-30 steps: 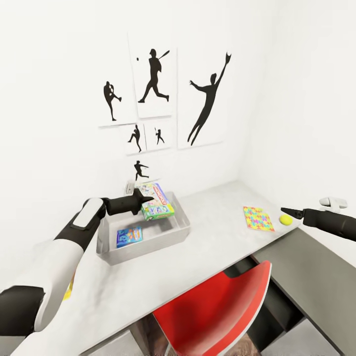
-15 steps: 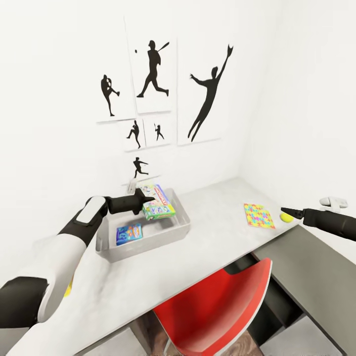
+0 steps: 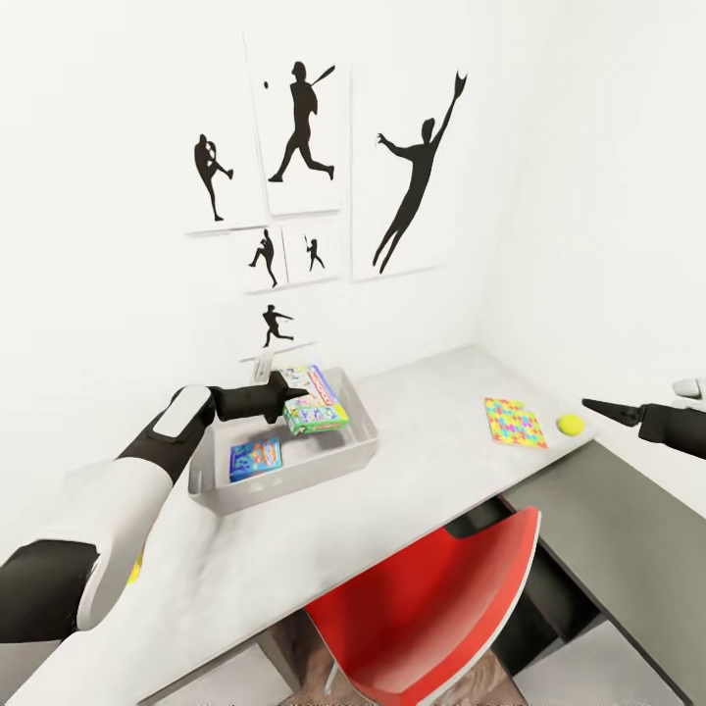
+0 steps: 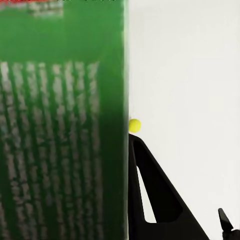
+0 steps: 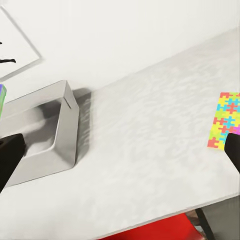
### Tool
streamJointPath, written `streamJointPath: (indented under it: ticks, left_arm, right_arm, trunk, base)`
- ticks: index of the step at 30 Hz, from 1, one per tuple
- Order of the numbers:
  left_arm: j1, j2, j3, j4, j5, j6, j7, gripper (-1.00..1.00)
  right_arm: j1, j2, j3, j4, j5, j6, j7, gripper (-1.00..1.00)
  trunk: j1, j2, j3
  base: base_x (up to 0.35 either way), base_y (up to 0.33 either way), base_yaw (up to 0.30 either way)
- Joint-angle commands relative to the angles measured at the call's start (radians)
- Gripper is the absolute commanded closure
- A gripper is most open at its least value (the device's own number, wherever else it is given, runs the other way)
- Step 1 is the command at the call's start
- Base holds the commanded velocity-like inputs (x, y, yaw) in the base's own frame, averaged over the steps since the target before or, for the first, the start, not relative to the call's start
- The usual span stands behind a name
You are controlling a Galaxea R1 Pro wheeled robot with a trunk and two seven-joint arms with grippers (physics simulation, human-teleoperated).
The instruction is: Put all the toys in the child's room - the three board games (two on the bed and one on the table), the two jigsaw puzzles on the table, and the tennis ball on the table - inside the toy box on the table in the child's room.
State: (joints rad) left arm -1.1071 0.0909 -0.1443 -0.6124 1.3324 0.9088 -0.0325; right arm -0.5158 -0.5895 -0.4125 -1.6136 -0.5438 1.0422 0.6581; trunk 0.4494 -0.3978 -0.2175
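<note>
The light grey toy box (image 3: 294, 479) stands on the table (image 3: 422, 480). In it lies a small blue board game (image 3: 255, 458). My left gripper (image 3: 292, 396) is shut on the green-white board game (image 3: 318, 418), held just above the box; that game (image 4: 60, 125) blocks much of the left wrist view beside one of the fingers (image 4: 160, 200). A jigsaw puzzle (image 3: 514, 422) and the tennis ball (image 3: 569, 424) lie at the table's right end. My right gripper (image 3: 588, 402) hovers open just right of the ball.
A red chair (image 3: 431, 608) is tucked under the table's front. A lower dark grey cabinet (image 3: 608, 529) adjoins the table on the right. Walls with athlete prints close off the back and right. A yellow patch (image 3: 137, 571) shows under my left forearm.
The head view has shifted a little. My right gripper has drawn back to the right, away from the tennis ball. My left gripper still holds the green-white game over the box.
</note>
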Motion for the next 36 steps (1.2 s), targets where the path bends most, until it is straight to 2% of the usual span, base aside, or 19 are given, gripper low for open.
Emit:
streamJointPath:
  ticks: [1,10,18,26,36]
  left_arm:
    - [-0.002,0.001,-0.004,0.000,0.001,0.000,-0.003,1.00]
    - [-0.030,-0.004,-0.008,0.018,0.001,0.004,-0.004,1.00]
    - [-0.046,-0.008,-0.040,0.040,-0.028,0.005,-0.021,1.00]
    - [-0.046,-0.010,-0.044,0.053,-0.032,0.003,-0.027,1.00]
    - [-0.046,-0.010,-0.044,0.053,-0.031,0.004,-0.039,1.00]
  right_arm:
    - [-0.001,-0.001,-0.003,0.000,0.005,0.005,0.015,-1.00]
    - [0.000,-0.004,-0.012,0.000,0.005,0.005,0.046,-1.00]
    - [0.000,-0.004,-0.012,0.000,0.005,0.005,0.050,-1.00]
    - [0.001,-0.003,-0.014,0.000,0.007,0.005,0.051,-1.00]
    - [0.001,0.003,-0.014,0.001,0.014,0.005,0.052,-1.00]
  trunk:
    - [0.001,-0.002,-0.004]
    - [0.001,-0.002,-0.018]
    - [0.001,-0.002,-0.031]
    - [0.001,-0.002,-0.043]
    - [0.001,-0.002,-0.045]
  base:
    - [0.000,0.000,0.000]
    - [0.000,0.000,0.000]
    - [0.000,0.000,0.000]
    - [0.000,0.000,0.000]
    - [0.000,0.000,0.000]
